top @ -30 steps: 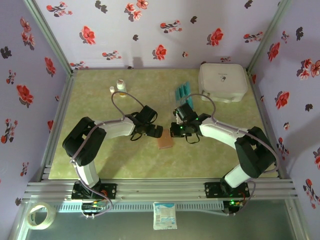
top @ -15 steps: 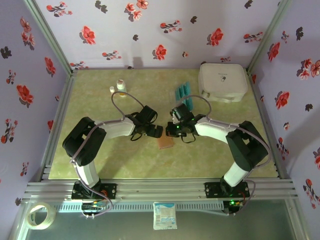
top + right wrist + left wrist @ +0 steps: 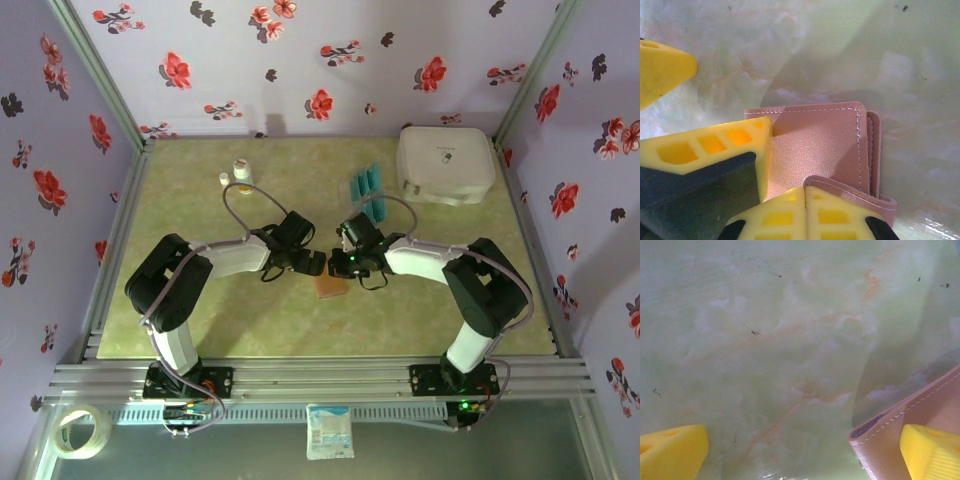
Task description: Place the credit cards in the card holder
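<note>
No cards are in yet: the teal cards (image 3: 366, 184) lie far on the counter (image 3: 200, 190), well apart from the folded brown wallet (image 3: 331, 287) at centre. Left jaws are spread, one touching its edge. Right jaws are pressed together at its flap (image 3: 850, 192). Opening and loading remain.

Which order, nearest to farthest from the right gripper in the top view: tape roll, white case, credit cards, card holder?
1. card holder, by the right gripper
2. credit cards, farther back
3. white case, back right corner
4. tape roll, front left, off table
</note>
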Robot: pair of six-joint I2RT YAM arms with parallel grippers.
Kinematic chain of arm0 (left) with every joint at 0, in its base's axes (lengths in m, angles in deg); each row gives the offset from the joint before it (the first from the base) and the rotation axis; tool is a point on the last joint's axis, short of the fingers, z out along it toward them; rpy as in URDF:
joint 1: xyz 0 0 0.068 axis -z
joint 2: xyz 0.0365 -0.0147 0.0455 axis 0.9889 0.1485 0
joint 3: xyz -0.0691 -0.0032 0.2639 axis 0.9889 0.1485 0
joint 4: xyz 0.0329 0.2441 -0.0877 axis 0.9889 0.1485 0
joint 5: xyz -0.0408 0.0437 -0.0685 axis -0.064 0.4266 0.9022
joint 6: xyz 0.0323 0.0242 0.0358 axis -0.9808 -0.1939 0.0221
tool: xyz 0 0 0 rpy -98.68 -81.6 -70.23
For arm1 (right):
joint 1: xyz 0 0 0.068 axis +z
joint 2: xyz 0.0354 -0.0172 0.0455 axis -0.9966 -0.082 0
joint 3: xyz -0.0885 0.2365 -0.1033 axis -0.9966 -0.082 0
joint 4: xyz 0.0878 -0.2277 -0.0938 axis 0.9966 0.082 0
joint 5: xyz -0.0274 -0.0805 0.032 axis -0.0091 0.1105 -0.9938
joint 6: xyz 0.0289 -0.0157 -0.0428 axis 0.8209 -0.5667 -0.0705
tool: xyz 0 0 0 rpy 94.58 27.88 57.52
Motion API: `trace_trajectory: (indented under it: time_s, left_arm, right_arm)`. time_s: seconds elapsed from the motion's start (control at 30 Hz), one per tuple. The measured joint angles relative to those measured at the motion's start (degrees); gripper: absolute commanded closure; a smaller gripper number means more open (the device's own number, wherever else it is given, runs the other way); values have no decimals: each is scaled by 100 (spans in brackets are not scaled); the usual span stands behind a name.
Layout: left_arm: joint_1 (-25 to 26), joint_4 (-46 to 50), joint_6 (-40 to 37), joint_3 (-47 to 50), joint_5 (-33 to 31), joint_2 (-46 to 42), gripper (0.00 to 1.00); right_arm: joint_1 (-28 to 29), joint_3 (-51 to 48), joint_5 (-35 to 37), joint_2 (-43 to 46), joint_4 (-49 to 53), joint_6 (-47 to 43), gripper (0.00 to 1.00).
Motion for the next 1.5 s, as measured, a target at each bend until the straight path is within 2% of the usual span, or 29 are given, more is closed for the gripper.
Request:
trace_trajectory:
  time_s: [0.47, 0.97, 1.5]
  left_arm:
    - [0, 0, 0, 0, 0, 0, 0]
    - [0, -61, 2, 39, -9, -11, 0]
    - [0, -66, 0, 39, -11, -11, 0]
  right_arm:
    - [0, -192, -13, 90, -271, 57, 100]
    - [0, 160, -9, 267, 330, 35, 100]
    - [0, 160, -20, 372, 433, 37, 100]
